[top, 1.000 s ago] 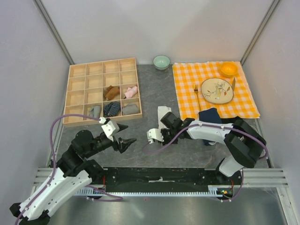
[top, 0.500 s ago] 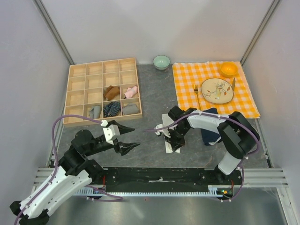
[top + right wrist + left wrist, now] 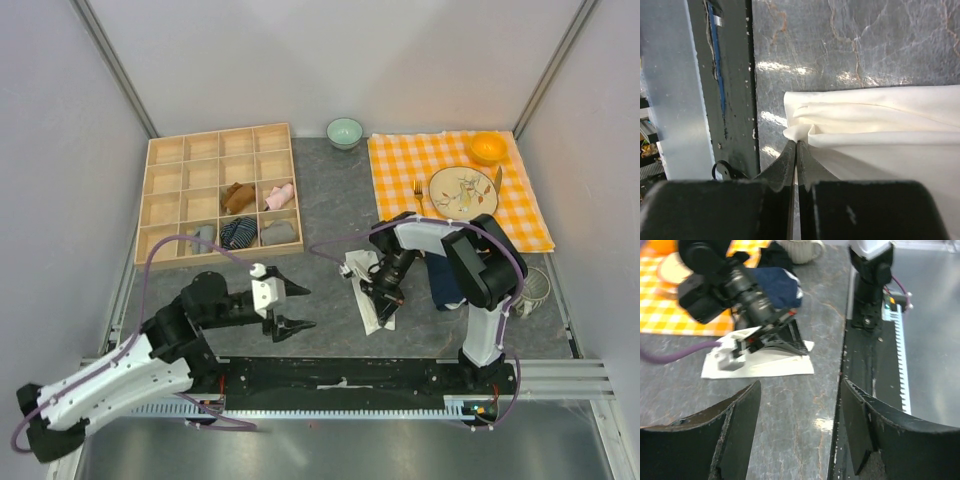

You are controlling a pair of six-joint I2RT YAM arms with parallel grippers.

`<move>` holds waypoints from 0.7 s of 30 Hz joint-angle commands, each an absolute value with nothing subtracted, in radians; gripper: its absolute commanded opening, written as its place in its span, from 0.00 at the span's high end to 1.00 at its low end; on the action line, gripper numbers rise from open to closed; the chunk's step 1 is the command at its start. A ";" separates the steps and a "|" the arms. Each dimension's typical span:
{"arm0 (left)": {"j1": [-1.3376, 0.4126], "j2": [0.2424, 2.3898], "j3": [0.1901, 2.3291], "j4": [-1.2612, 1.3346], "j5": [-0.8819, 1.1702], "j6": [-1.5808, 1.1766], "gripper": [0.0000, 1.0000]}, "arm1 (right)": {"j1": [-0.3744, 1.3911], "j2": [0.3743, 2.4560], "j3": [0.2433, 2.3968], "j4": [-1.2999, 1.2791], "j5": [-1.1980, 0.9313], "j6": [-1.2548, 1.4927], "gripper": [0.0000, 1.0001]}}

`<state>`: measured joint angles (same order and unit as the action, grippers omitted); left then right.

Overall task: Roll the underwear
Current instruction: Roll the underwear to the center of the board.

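The underwear (image 3: 880, 125) edge is being clamped by the right gripper (image 3: 797, 150), the left gripper (image 3: 302, 308) being held apart. Rolling that edge over seems next.

- Bare table (image 3: 320, 215) strip between wooden tray (image 3: 165, 180) and checked cloth (image 3: 395, 215): passable from mint bowl (image 3: 345, 131) down toward mid-table.
- Mid-table blocked. Right arm (image 3: 430, 240) lies across it, its hand (image 3: 383, 303) pinched on the near corner of the cream-white underwear (image 3: 372, 320).
- Right side crowded: navy cloth (image 3: 445, 285), mug (image 3: 538, 285).
- Left hand (image 3: 298, 308), jaws spread, hangs over bare stone left of the garment. The lane between them is free.
- Black rail (image 3: 340, 375) bounds the near edge.
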<state>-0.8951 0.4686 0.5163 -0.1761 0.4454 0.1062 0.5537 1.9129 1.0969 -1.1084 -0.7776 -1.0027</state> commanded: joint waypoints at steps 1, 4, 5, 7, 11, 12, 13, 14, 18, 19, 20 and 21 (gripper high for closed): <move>-1.066 0.595 0.607 -0.127 0.278 0.236 0.28 | 0.549 1.924 1.141 -1.178 -0.857 -1.060 0.95; -1.196 0.721 0.624 -0.092 0.157 0.305 0.27 | 0.543 1.939 1.150 -1.183 -0.859 -1.057 0.95; -1.222 0.748 0.624 -0.083 0.134 0.320 0.27 | 0.542 1.945 1.155 -1.189 -0.862 -1.058 0.95; -1.276 0.824 0.621 -0.045 0.088 0.354 0.26 | 0.537 1.957 1.160 -1.196 -0.867 -1.065 0.95; -1.333 0.929 0.585 0.084 0.051 0.383 0.25 | 0.531 1.974 1.169 -1.209 -0.871 -1.071 0.95; -1.351 0.954 0.562 0.115 0.043 0.387 0.25 | 0.531 1.979 1.170 -1.209 -0.871 -1.071 0.95; -1.361 1.010 0.551 0.153 0.028 0.397 0.25 | 0.529 1.980 1.172 -1.212 -0.871 -1.071 0.95; -1.367 1.038 0.540 0.226 0.014 0.406 0.25 | 0.528 1.982 1.172 -1.212 -0.873 -1.071 0.95; -1.381 1.198 0.488 0.435 0.005 0.420 0.24 | 0.526 1.988 1.175 -1.212 -0.871 -1.071 0.95; -1.382 1.230 0.488 0.463 0.005 0.428 0.24 | 0.526 1.988 1.174 -1.213 -0.871 -1.071 0.95; -1.382 1.300 0.491 0.491 0.005 0.429 0.24 | 0.526 1.990 1.173 -1.213 -0.871 -1.071 0.95; -1.382 1.330 0.502 0.529 -0.009 0.434 0.24 | 0.526 1.990 1.173 -1.212 -0.871 -1.071 0.95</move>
<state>-1.3746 1.2148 0.5003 0.2684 0.0383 0.3672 0.5301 1.9785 1.1446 -1.1889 -0.8192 -1.0367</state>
